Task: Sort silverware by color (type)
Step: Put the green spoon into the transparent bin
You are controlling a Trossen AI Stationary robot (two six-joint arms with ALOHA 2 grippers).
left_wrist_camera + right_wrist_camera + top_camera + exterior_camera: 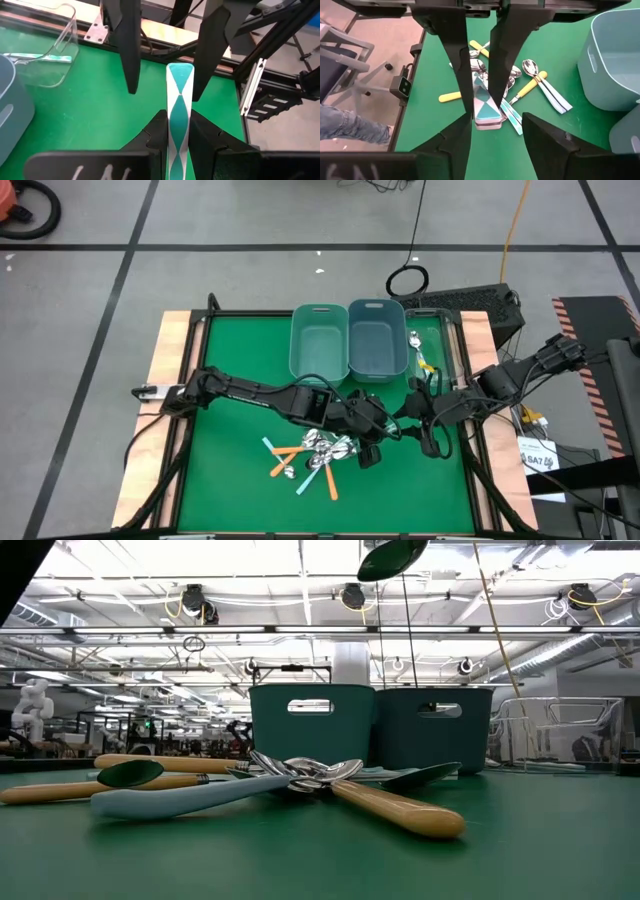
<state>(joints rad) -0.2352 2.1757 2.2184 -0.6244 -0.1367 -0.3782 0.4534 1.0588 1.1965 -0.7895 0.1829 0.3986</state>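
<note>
The left gripper (178, 142) pinches a teal-green spoon handle (179, 107) over the green table (95, 107). The right gripper's (165, 80) fingers (131, 47) straddle its end (apparently not touching). A clear container (57, 50) sits beyond.

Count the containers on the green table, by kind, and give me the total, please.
Lighter teal bin: 1
Darker teal bin: 1
Clear tray: 1
Total: 3
</note>
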